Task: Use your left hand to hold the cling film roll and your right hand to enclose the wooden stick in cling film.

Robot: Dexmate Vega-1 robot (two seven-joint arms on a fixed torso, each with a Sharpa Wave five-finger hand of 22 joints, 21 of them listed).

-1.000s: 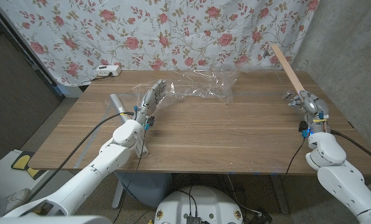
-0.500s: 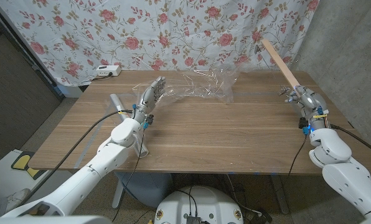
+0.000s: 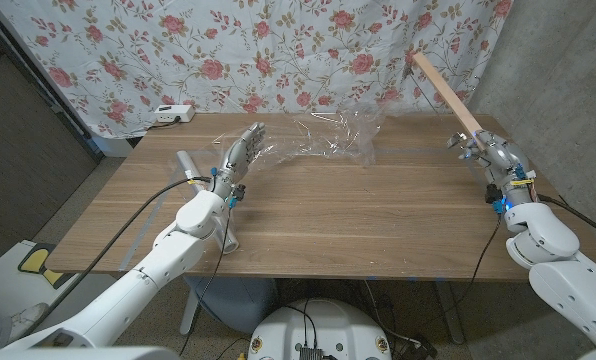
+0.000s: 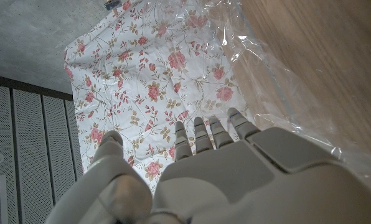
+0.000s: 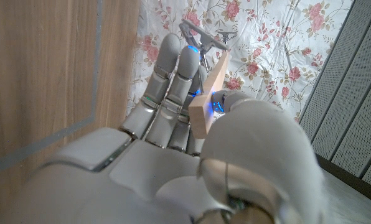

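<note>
My right hand (image 3: 491,152) grips the wooden stick (image 3: 447,91) near its lower end; the stick tilts up and away toward eleven o'clock, clear of the bench (image 3: 358,215). In the right wrist view the stick (image 5: 210,93) sits pinned between thumb and fingers (image 5: 170,68), a firm enough hold from what I can see.

My left hand (image 3: 240,158) stands with its fingers spread, holding nothing. The cling film roll (image 3: 188,166) lies on the bench just beside it at nine o'clock; whether the hand touches it I cannot tell. A crumpled sheet of cling film (image 3: 333,140) billows loose between the two hands, toward the far edge, well apart from the stick.

As I read it, the step in hand is bringing the stick to the film. To do it well I'd first settle the left hand onto the roll so the sheet can take tension. Then I'd swing the stick in toward nine o'clock, level it and lay it across the film's free edge before rolling. The film looks light and clingy, so I'd expect it to bunch if I rush.
</note>
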